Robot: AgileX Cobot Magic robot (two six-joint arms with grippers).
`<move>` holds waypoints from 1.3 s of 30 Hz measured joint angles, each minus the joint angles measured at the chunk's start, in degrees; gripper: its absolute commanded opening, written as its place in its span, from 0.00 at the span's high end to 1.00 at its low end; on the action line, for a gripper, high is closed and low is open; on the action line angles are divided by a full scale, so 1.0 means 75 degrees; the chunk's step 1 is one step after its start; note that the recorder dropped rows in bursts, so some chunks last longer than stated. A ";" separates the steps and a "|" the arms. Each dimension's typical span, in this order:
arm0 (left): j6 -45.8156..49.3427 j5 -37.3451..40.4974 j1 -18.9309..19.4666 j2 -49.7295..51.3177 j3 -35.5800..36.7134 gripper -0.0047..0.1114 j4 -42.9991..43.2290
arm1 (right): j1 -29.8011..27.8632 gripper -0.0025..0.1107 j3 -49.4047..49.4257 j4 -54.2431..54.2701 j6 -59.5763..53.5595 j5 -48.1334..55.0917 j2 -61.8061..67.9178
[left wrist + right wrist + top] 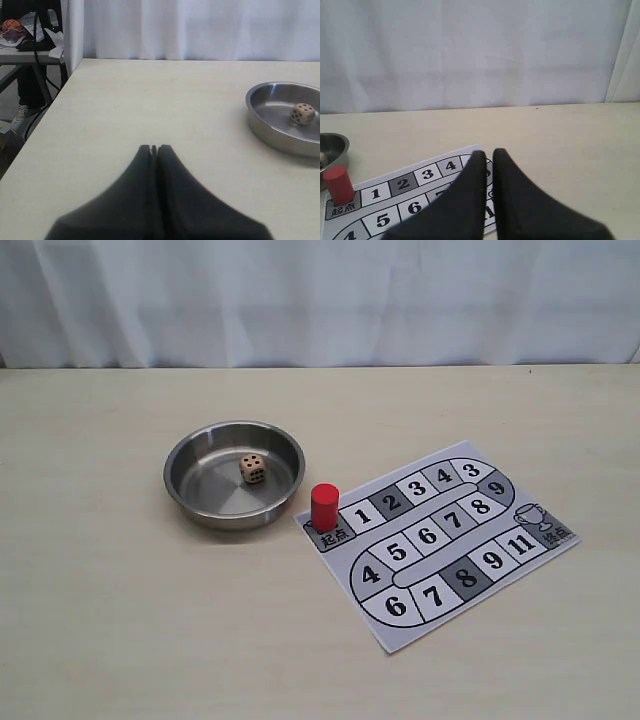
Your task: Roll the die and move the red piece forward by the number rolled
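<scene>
Task looks barely begun, by my read: the red piece stands upright on the grey start square at the far-left corner of the board, beside square 1, so no forward move shows. The die lies inside the steel dish, a little off centre and not touching the wall. Whether this is a rolled result I cannot tell, and the top pips are too small to read. Left to do, as I judge it: roll or read the die, then grasp the piece and count it along the track. Neither arm shows in the exterior view. The left gripper has its tips pressed together, holds nothing, and hangs over bare table well apart from the dish. The right gripper has its tips almost together with a thin slit between, also holds nothing, and sits back from the board, apart from the piece. Materials: the die is a pale wood cube with black pips and softened corners; the piece is a glossy, plain red cylinder; the dish is round, shallow brushed metal with a rolled rim. The board is a flat printed paper sheet lying askew, with a winding track of white and grey numbered squares up to 11 and a trophy square at the end. The table is pale matte woodgrain, with a white curtain behind.
</scene>
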 measured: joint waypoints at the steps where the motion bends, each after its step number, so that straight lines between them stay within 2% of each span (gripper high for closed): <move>1: 0.0000 0.0000 0.0000 0.0000 0.0000 0.96 0.0000 | 0.0000 0.94 0.0000 0.0000 0.0000 0.0000 0.0000; 12: 0.0000 0.0000 0.0000 0.0000 0.0000 0.96 0.0000 | 0.0000 0.94 0.0000 0.0000 0.0000 -0.0356 0.0000; 21: 0.0000 0.0000 0.0000 0.0000 0.0000 0.96 0.0000 | 0.0000 0.94 -0.0051 0.0214 0.0191 -0.2057 0.0000; 24: 0.0000 0.0000 0.0000 0.0000 0.0000 0.96 0.0000 | 0.0000 0.94 -0.0474 0.0352 0.0224 -0.1593 0.0000; 30: 0.0000 0.0000 0.0000 0.0000 0.0000 0.96 0.0000 | 0.0000 0.94 -0.2465 0.0401 0.0275 0.0500 0.0077; 36: 0.0000 0.0000 0.0000 0.0000 0.0000 0.96 0.0000 | 0.0000 0.94 -0.4003 0.0420 0.0202 0.2045 0.1807; 39: 0.0000 0.0000 0.0000 0.0000 0.0000 0.96 0.0000 | 0.0000 0.94 -0.4591 0.0420 -0.0011 0.2336 0.2710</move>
